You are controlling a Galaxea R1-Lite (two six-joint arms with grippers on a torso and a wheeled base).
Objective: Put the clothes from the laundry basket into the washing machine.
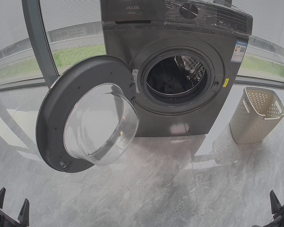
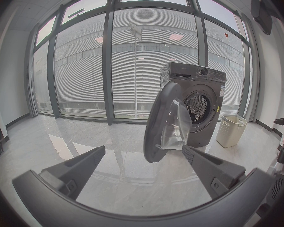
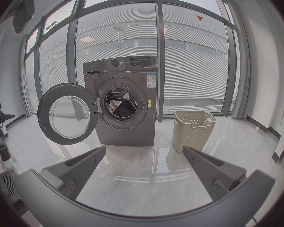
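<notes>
A dark grey washing machine (image 1: 176, 66) stands ahead, its round door (image 1: 85, 114) swung wide open to the left. The drum (image 1: 175, 76) looks dark inside, with something dark at its bottom that I cannot make out. A cream perforated laundry basket (image 1: 257, 114) stands on the floor to the right of the machine; I see no clothes above its rim. My left gripper (image 1: 11, 202) hangs low at the near left, open and holding nothing. My right gripper (image 1: 282, 193) sits low at the near right, open too. The machine (image 3: 123, 101) and basket (image 3: 192, 130) are well ahead of both.
Polished grey marble floor (image 1: 154, 180) stretches between me and the machine. Tall window panes with dark frames (image 1: 34, 35) run behind it. The open door juts out over the floor to the left of the drum opening.
</notes>
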